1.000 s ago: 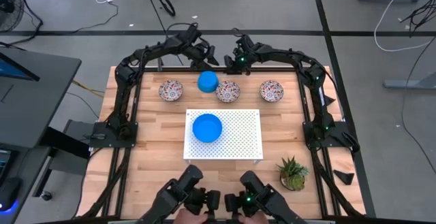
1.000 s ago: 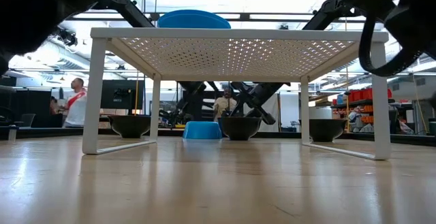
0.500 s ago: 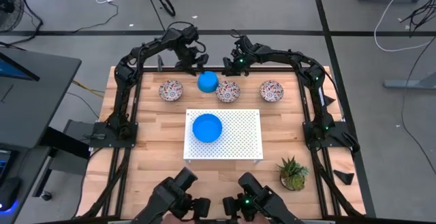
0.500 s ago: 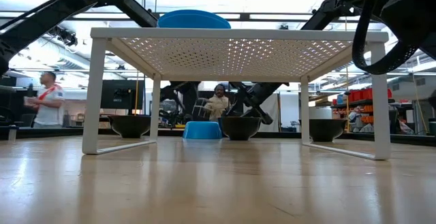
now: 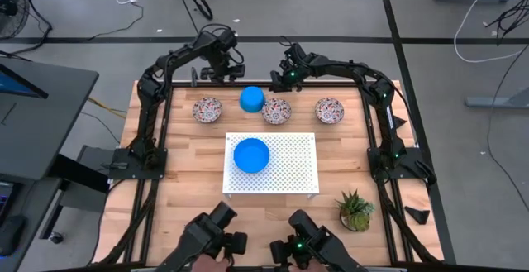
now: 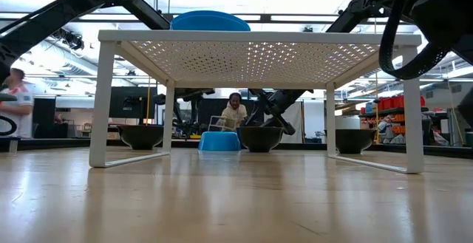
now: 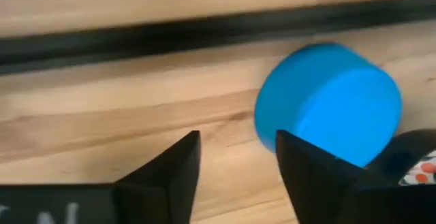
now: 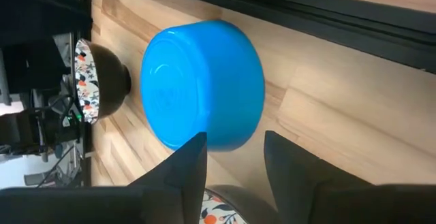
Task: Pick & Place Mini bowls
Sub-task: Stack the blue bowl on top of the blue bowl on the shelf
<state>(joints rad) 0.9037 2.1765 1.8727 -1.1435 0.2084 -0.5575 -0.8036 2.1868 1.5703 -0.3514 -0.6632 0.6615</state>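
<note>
left gripper (image 5: 221, 71) back; five bowls

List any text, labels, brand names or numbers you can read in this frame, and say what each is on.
None can be read with confidence.
White marks on the left gripper body, at the left wrist view's bottom edge: cut off, unreadable.
The blue bowls and floral bowls show no lettering.
Signs in the room behind, in the low view: too small.

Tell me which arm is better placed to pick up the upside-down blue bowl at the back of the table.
Probably the right. The right gripper is open, empty, and closer to the upside-down blue bowl. The left gripper, also open, sits slightly farther off past the table's far edge.
</note>
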